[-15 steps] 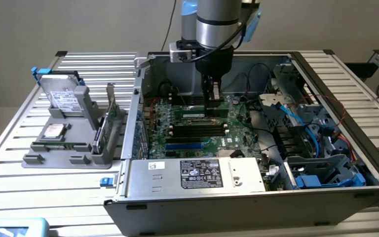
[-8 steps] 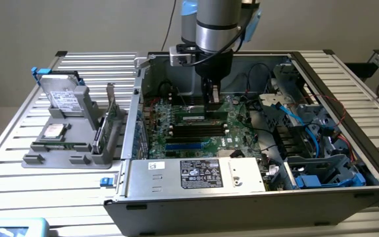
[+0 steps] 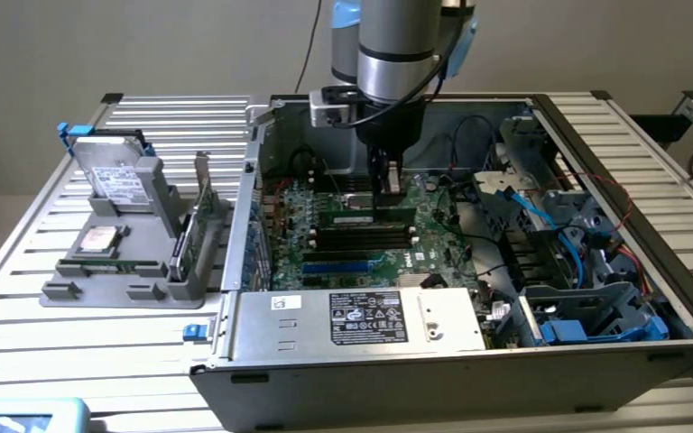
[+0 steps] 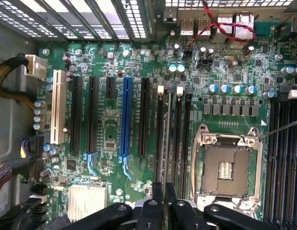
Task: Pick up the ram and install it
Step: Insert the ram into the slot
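Observation:
The ram (image 3: 364,219) is a thin green stick held on edge above the black memory slots (image 3: 353,240) of the motherboard inside the open computer case. My gripper (image 3: 385,204) comes straight down onto its top edge, with the fingers shut on it. In the wrist view the ram (image 4: 168,139) shows edge-on as a pale strip along a slot. It runs into the narrow gap of my gripper (image 4: 164,187), between two black fingers (image 4: 158,196).
The empty processor socket (image 4: 228,167) lies beside the memory slots. A power supply (image 3: 359,317), blue drive cages (image 3: 594,325) and loose cables (image 3: 509,194) crowd the case. A grey holder (image 3: 106,290) on the exterior view's left carries a hard drive (image 3: 118,176), a silver chip (image 3: 97,239) and a bracketed green card (image 3: 206,216).

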Controlling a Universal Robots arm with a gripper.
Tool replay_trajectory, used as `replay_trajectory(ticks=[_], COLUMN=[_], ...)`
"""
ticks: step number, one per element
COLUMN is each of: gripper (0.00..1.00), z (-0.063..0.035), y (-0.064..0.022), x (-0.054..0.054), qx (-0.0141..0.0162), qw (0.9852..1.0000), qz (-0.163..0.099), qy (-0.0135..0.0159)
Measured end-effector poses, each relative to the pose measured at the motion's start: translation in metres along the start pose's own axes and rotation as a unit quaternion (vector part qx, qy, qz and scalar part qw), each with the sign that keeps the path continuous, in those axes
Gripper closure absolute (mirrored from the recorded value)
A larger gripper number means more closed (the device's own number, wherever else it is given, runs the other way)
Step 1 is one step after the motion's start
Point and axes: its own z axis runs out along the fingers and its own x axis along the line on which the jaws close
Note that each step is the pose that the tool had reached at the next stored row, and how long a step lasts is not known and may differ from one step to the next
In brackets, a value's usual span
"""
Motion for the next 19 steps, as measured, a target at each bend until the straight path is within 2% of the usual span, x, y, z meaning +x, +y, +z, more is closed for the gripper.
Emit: replay_trajectory(ticks=[9,19], gripper=[0.86,0.86], z=[0.0053,0.0074], y=[0.0003,0.0010], x=[0.0012,0.0042], qx=[-0.0012,-0.0012], qw=[1.0000,1.0000], qz=[0.000,-0.001], qy=[0.0001,0.0000])
